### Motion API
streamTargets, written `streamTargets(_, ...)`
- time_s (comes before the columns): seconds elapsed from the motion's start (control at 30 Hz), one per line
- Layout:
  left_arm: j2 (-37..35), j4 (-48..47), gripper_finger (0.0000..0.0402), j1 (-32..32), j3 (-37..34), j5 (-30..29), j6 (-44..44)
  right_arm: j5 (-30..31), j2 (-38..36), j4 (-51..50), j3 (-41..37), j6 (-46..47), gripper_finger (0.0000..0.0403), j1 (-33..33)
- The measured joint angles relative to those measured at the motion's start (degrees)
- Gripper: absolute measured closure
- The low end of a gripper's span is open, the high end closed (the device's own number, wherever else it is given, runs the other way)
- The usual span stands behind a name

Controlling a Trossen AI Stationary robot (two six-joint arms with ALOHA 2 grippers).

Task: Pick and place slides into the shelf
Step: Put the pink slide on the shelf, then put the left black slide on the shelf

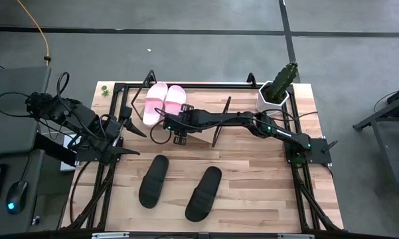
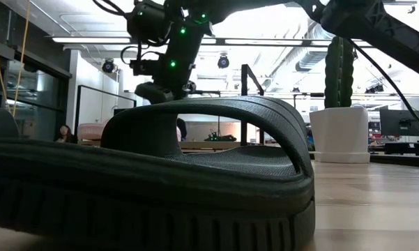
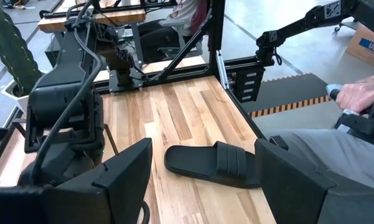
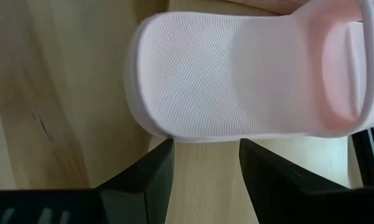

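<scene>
1. Closest in, the right hand (image 4: 205, 149) has its two fingers (image 4: 155, 171) apart and grips nothing. Bare wood shows in the gap between them.
2. Just ahead of the fingertips lies one pink slide (image 4: 236, 74), its rounded end almost at the fingers, sole down on the shelf (image 1: 209, 106). The step looks like adjusting a slide that is already placed.
3. To do that well, the hand should stay at the slide and turn it gently. That way neither finger catches the rim and drags the slide down the slanted board.
4. Beside that slide, on its far side from the arm, sits the second pink slide (image 1: 155, 103), close against it. A sideways swing of the hand could knock both.
5. Farther off, in front of the hand on the tabletop (image 1: 265, 172), wait two black slides (image 1: 153, 180) (image 1: 204, 193), well apart from the shelf. They are probably the next picks.
6. Farthest, the left hand (image 1: 131, 138) waits at the tabletop's left edge with its fingers spread wide and empty.
</scene>
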Motion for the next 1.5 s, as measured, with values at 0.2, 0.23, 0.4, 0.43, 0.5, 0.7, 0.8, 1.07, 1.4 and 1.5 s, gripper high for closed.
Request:
streamTargets(0.2, 0.0, 0.02, 0.0137, -0.02, 0.0, 0.0, 0.0, -1.28, 0.8, 2.73, -0.04, -0.31, 0.0231, -0.04)
streamTargets(0.23, 0.0, 0.02, 0.0137, 0.0, 0.0, 0.0, 0.0, -1.62, 1.22, 4.03, -0.04, -0.75, 0.0231, -0.04)
streamTargets(0.4, 0.1, 0.02, 0.0137, -0.01, -0.02, -0.01, 0.0, -1.24, 2.28, 8.05, 0.0, -1.16, 0.0231, -0.03)
streamTargets(0.43, 0.11, 0.02, 0.0137, -0.02, -0.02, -0.02, 0.0, -1.0, 2.29, 8.17, 0.0, -1.18, 0.0231, -0.01)
streamTargets(0.5, 0.11, 0.0, 0.0137, -0.02, -0.02, 0.0, 0.0, -0.89, 2.29, 8.7, 0.0, -1.18, 0.0231, -0.03)
streamTargets(0.7, 0.11, -0.03, 0.0137, 0.0, -0.02, -0.01, 0.06, 0.36, 2.29, 10.34, 0.07, -2.28, 0.0231, -0.07)
streamTargets(0.8, 0.11, -0.04, 0.0137, 0.0, -0.02, -0.02, 0.07, 0.56, 2.3, 10.56, 0.09, -2.21, 0.0231, -0.07)
streamTargets(1.07, 0.11, -0.48, 0.0137, -0.01, -0.02, 0.0, 0.1, 1.55, 2.34, 5.26, 0.13, -1.1, 0.0231, -0.1)
streamTargets(1.4, 0.09, -0.77, 0.0137, -0.01, -0.02, 0.0, 0.24, 2.94, -0.72, 1.09, 0.16, 0.13, 0.0231, 0.12)
streamTargets(1.5, 0.07, -2.53, 0.0137, -0.02, -0.02, -0.29, 0.24, 2.41, -2.53, -0.2, 0.17, 0.02, 0.0231, 0.84)
